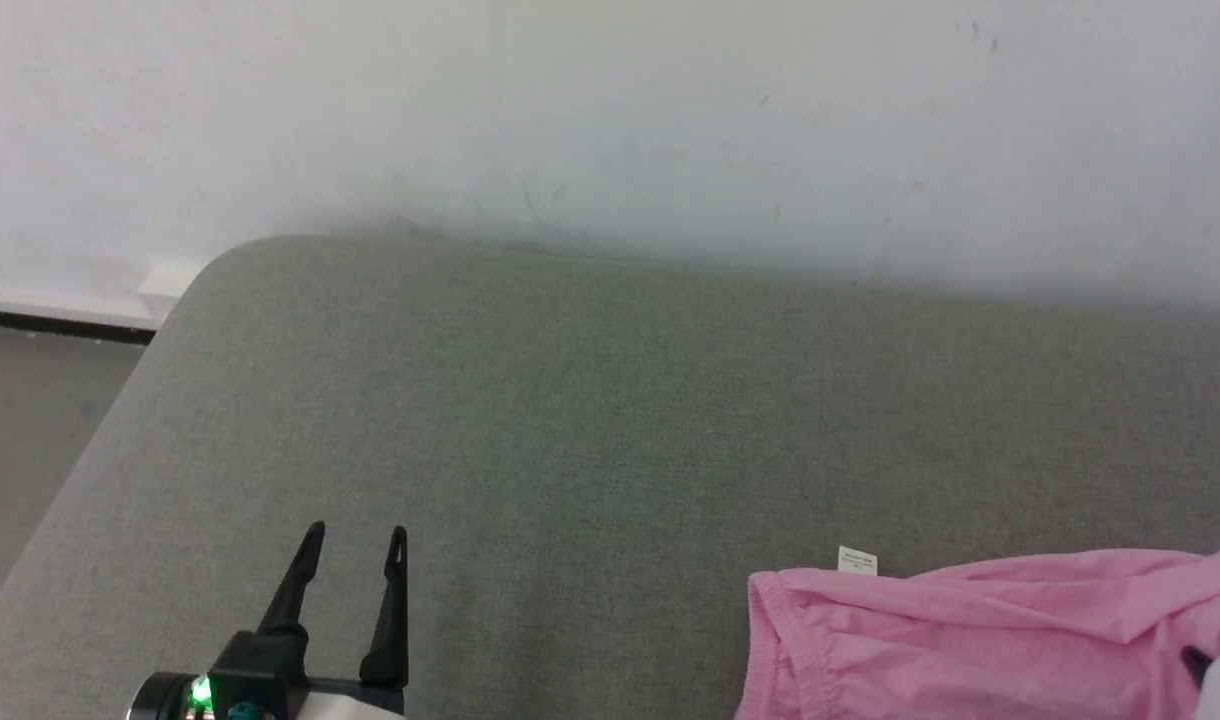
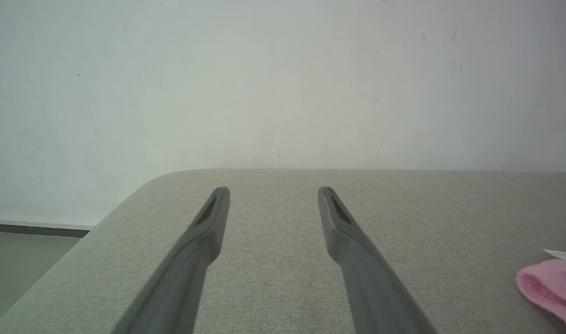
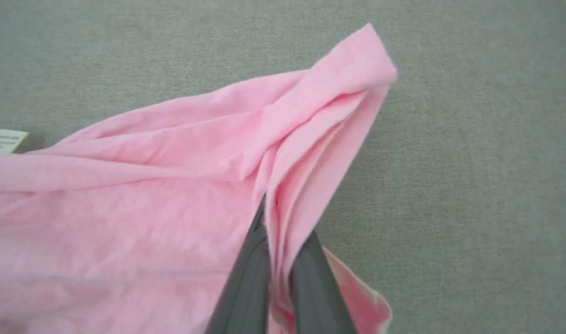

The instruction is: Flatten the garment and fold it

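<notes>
With my right gripper [image 3: 277,241] pinching a bunched edge of the shorts [image 3: 139,218], which lie flattened beneath it, and my left gripper [image 1: 356,540] open, empty, well aside, flattening is done and folding is under way.

The garment [image 1: 970,640] lies at the tabletop's [image 1: 610,420] right, the left gripper [image 1: 357,530] well apart at left, wall [image 1: 610,120] behind.
</notes>
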You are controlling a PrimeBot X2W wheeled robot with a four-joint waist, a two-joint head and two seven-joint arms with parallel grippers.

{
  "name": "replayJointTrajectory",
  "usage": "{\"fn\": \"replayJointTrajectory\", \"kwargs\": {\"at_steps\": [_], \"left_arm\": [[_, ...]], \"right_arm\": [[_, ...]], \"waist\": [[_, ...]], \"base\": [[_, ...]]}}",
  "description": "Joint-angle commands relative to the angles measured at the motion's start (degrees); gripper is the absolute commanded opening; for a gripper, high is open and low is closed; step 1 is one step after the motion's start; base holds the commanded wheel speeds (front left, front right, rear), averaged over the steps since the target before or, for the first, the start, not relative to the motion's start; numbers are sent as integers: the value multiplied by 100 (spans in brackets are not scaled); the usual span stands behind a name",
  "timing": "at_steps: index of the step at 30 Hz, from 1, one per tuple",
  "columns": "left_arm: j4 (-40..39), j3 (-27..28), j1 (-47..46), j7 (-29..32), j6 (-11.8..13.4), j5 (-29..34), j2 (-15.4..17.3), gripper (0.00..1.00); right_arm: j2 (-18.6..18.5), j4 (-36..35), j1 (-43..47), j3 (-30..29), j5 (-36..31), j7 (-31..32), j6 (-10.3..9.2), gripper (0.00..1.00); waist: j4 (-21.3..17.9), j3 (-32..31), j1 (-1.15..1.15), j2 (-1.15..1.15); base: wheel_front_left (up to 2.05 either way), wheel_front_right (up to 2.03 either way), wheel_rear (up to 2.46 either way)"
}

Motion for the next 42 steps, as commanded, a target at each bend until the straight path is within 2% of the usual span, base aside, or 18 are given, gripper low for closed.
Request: {"fn": "replayJointTrajectory", "kwargs": {"at_steps": [1, 8, 14, 21, 28, 29, 30, 31, 38, 42], "left_arm": [[4, 9, 61, -27, -39, 74, -18, 100], [7, 7, 141, -27, -105, 128, -54, 100], [-1, 5, 210, -27, -143, 156, -68, 100], [-6, 10, 175, -27, -166, 169, -88, 100], [42, -15, 112, -27, -137, 206, -145, 100], [46, -4, 115, -27, -140, 200, -138, 100], [49, 19, 115, -27, -156, 182, -121, 100], [60, 32, 109, -27, -169, 168, -111, 100], [155, 62, 57, -27, -200, 128, -108, 100], [214, 62, 47, -27, -210, 120, -115, 100]], "right_arm": [[28, -173, 107, 93, 82, 56, -11, 0], [365, -1337, 471, 841, 674, 606, -11, 0], [732, -1789, 437, 1577, 1033, 822, -11, 0], [1005, -1588, 167, 2260, 1079, 699, -11, 0], [1080, -932, -59, 2607, 879, 312, -11, 0], [1083, -797, -97, 2642, 848, 256, -11, 4], [1083, -681, -147, 2710, 830, 180, -11, 87], [1063, -570, -202, 2782, 776, 88, -11, 100], [681, -276, -562, 3972, 659, -476, -11, 100], [423, -220, -748, 4430, 697, -761, -11, 100]], "waist": [[-86, -137, 0, 0], [-71, -292, 0, 0], [54, -380, 0, 0], [331, -336, 0, 0], [580, -212, 0, 0], [599, -197, 0, 0], [617, -174, 0, 0], [636, -162, 0, 0], [660, -129, 0, 0], [598, -142, 0, 0]], "base": [[0, 0, 0], [0, 0, 0], [0, 0, 0], [0, 0, 0], [0, 0, 0], [0, 0, 0], [0, 0, 0], [0, 0, 0], [0, 0, 0], [0, 0, 0]]}}
